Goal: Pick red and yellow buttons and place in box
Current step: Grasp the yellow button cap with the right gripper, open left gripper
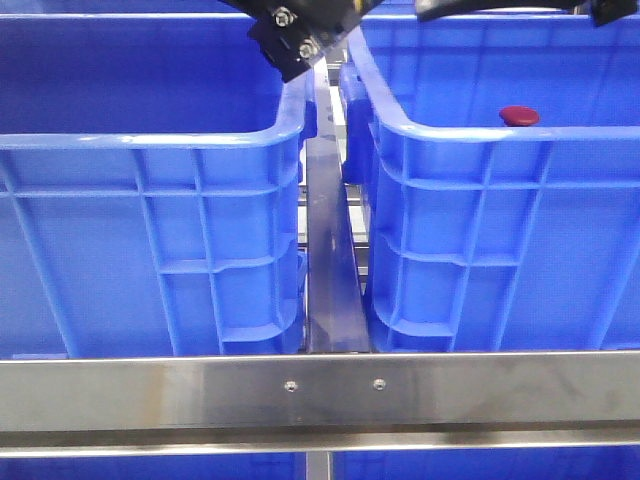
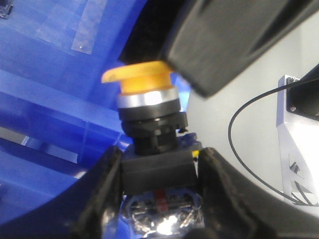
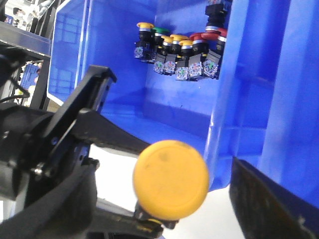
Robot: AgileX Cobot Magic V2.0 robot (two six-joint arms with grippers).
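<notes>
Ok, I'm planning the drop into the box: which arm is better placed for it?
Left. The left jaws grip the yellow button by its black base, up by the left crate. The right jaws stand open, holding nothing.

Two bright blue crates (image 1: 150, 150) are showing ribbed walls. A dark red button (image 1: 519, 115) is glinting beside one rim. The black left claw (image 2: 159, 199) is gripping a yellow button (image 2: 137, 77) with silver collar and black body.
</notes>
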